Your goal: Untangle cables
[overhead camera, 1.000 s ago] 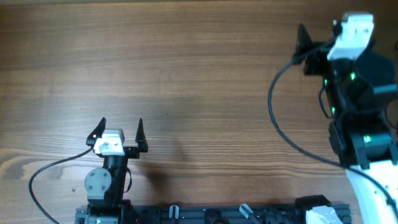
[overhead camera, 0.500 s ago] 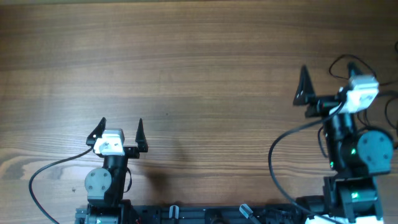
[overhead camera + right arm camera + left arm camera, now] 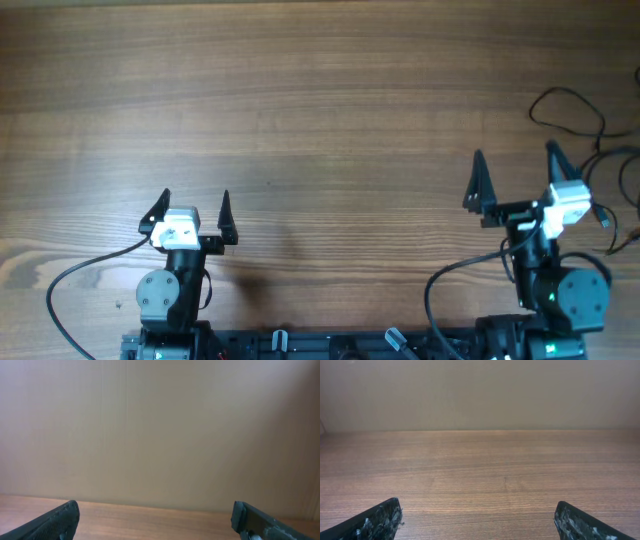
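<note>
Cables (image 3: 600,125), thin black loops, lie at three o'clock by the right edge of the wooden table (image 3: 320,100). Our right gripper (image 3: 513,168) sits just beside them, spread fully wide and empty, drawing back toward its base. Our left gripper (image 3: 195,203), at eight o'clock, is equally wide and empty, parked well apart.

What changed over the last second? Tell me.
The right gripper drew back from the far right corner of the table toward its base, open and empty, uncovering the cables near the right edge. The left gripper stayed put, open.
</note>
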